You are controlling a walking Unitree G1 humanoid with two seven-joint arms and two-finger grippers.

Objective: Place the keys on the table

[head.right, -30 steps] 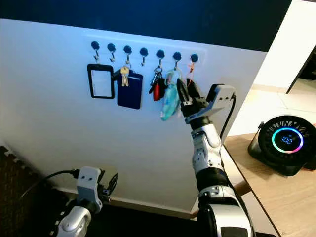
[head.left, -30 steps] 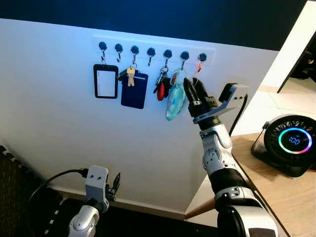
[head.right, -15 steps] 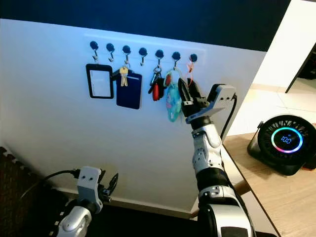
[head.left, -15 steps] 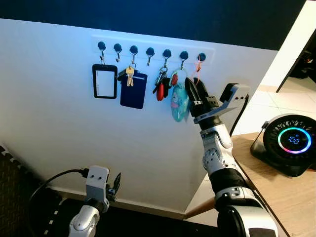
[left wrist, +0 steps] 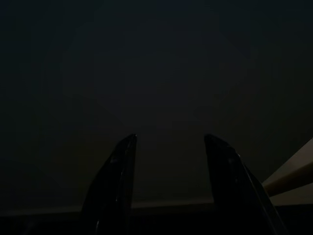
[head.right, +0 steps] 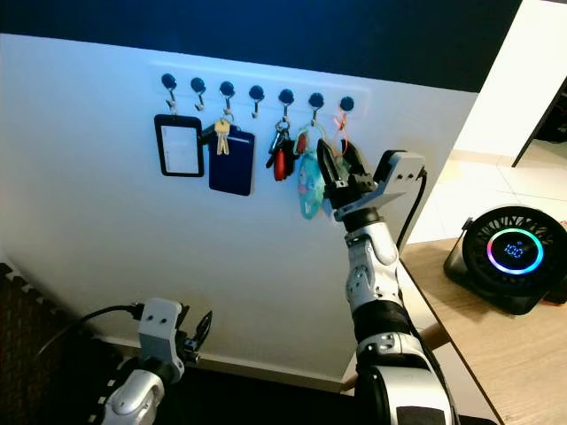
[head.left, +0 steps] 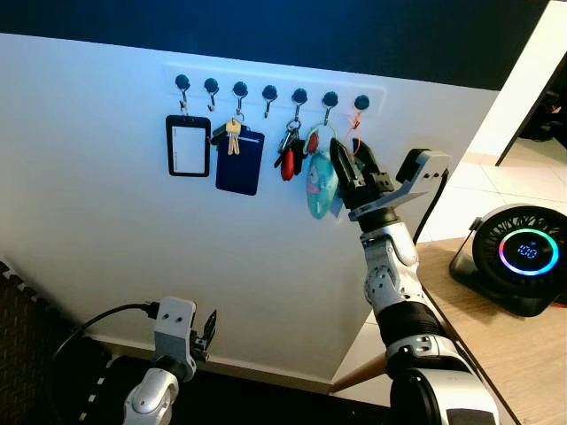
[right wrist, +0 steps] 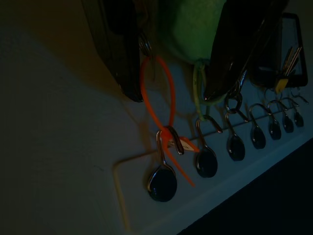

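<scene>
Left eye view, near to far.

Left end effector [head.left: 206,329]: low at near left, arm hanging idle above dark floor; fingers apart, nothing between them. The left wrist view is very dark and shows two black fingers [left wrist: 117,181] parted on empty space.

Surface [head.left: 514,354]: wooden, near right. Carries a round black fan [head.left: 521,257] with a lit coloured ring.

Right end effector [head.left: 347,165]: raised at centre right, against the white wall [head.left: 106,239], just below the hook rail [head.left: 275,90]. Fingers spread, gripping nothing. In the right wrist view an orange loop [right wrist: 159,95] and a green loop [right wrist: 198,81] hang in the gap between the two fingers; one finger [right wrist: 122,54] lies just beside the orange loop.

Hook rail, far, left to right: black badge holder [head.left: 189,145]; brass keys [head.left: 234,135] in front of a blue card holder [head.left: 241,162]; key bunch [head.left: 290,150] with red tag; teal-pink soft charm [head.left: 320,184], just left of the right end effector; orange loop on the last hook [head.left: 361,103].

Keys hang on the rail, well apart from the surface.
</scene>
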